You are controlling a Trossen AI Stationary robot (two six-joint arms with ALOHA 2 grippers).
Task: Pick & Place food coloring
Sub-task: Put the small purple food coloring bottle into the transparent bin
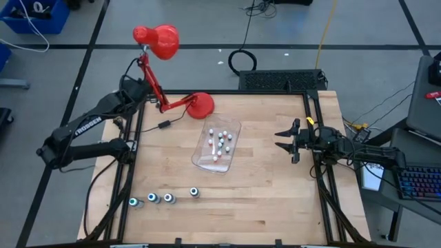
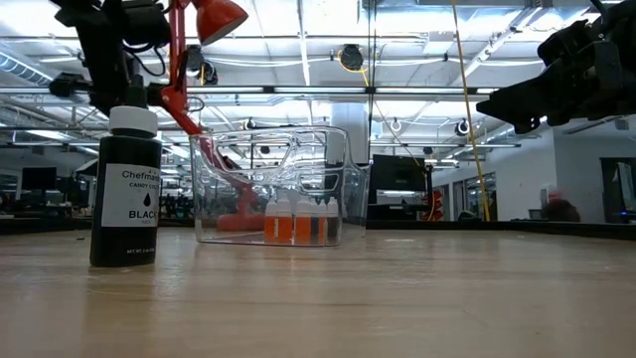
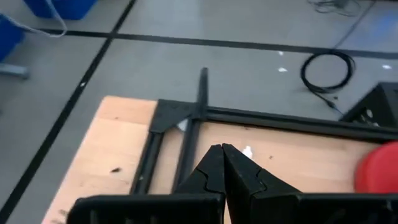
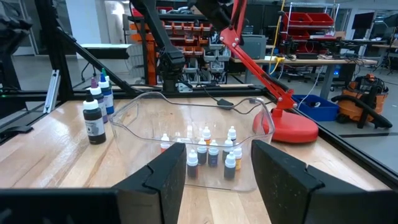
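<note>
Right gripper (image 1: pixel 283 140) parked at the table's right edge, fingers parted about midway, empty, aimed at the clear plastic tub (image 1: pixel 235 129). Left gripper (image 3: pixel 222 149) pinched fully shut on nothing, back over the table's far left corner.

About a dozen tiny white-capped food colouring bottles (image 1: pixel 221 142) standing upright inside the tub, clustered near its middle. Four larger dark round bottles with pale tops (image 1: pixel 164 198) lined up near the front left edge, well apart from the tub.

Risks, as a judgement: could topple neighbours when reaching for one tiny bottle, packed that tightly; could catch the tub's tall wall and shove the whole tub; might squeeze a slick little bottle out sideways with half-parted fingers closing off centre. Red desk lamp (image 1: pixel 158 40) arching near the tub, liable to foul a high approach.

Legible writing: "BLACK" on the nearest dark bottle (image 2: pixel 125 187), above it probably "Chefmaster" and "CANDY", partly cut off; "TROSSEN" along the left arm (image 1: pixel 87 125).
</note>
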